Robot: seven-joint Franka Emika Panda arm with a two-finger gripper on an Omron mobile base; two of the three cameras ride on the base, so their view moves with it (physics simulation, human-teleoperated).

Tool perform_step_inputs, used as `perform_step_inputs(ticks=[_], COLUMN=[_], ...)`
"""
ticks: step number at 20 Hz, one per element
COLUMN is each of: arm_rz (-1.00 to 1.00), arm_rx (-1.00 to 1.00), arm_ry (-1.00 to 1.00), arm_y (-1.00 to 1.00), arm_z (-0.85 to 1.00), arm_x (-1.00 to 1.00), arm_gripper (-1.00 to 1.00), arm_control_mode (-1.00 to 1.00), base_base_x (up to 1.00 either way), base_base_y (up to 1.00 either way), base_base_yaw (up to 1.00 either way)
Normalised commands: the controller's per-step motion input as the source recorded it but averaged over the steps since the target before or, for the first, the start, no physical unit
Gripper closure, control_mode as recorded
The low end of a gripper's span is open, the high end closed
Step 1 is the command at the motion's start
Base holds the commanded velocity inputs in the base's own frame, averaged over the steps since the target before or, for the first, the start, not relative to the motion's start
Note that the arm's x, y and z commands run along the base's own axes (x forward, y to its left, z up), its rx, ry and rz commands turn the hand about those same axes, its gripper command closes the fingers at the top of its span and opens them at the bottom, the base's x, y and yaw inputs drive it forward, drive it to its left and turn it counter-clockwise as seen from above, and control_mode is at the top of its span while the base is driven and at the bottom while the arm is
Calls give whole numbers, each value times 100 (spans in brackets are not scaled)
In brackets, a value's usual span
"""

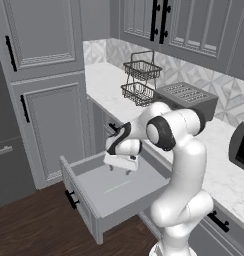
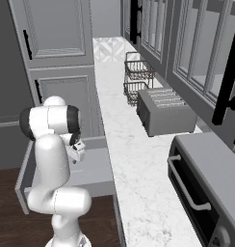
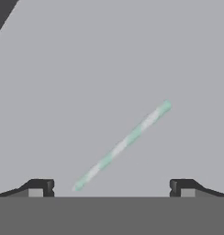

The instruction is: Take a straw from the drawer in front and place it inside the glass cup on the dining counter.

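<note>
The grey drawer [image 1: 101, 192] stands pulled out, with its black bar handle [image 1: 71, 199] facing the wooden floor. On the drawer's floor lies the thin pale straw [image 1: 117, 186], which looks faintly green-striped and runs diagonally in the hand view [image 3: 123, 146]. My gripper [image 1: 119, 170] hangs open inside the drawer, just above the straw, and holds nothing. In the hand view the fingertips [image 3: 40, 187] stand wide apart, with the straw's near end between them, closer to the left one. The drawer [image 2: 93, 169] also shows behind my arm. The glass cup and the dining counter are out of view.
A marble worktop [image 1: 109, 82] runs over grey cabinets to the right of the drawer. It carries a two-tier wire basket [image 1: 141, 77], a toaster [image 1: 186, 100] and a dark oven [image 2: 206, 193]. Tall grey cabinet doors [image 1: 54, 125] stand behind the drawer. The dark wood floor [image 1: 39, 220] lies below.
</note>
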Motion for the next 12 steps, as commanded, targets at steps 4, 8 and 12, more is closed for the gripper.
perform_step_inputs(ticks=[4,8,12], arm_rz=[-39,-28,-21], arm_rx=[-9,-8,-8], arm_ry=[1,1,3], arm_y=[-32,-3,0], arm_z=[-2,-19,-32], arm_x=[0,9,33], arm_gripper=[-100,-100,-100], arm_control_mode=[-100,-100,-100], base_base_x=[0,0,0], base_base_y=[0,0,0], base_base_yaw=[0,0,0])
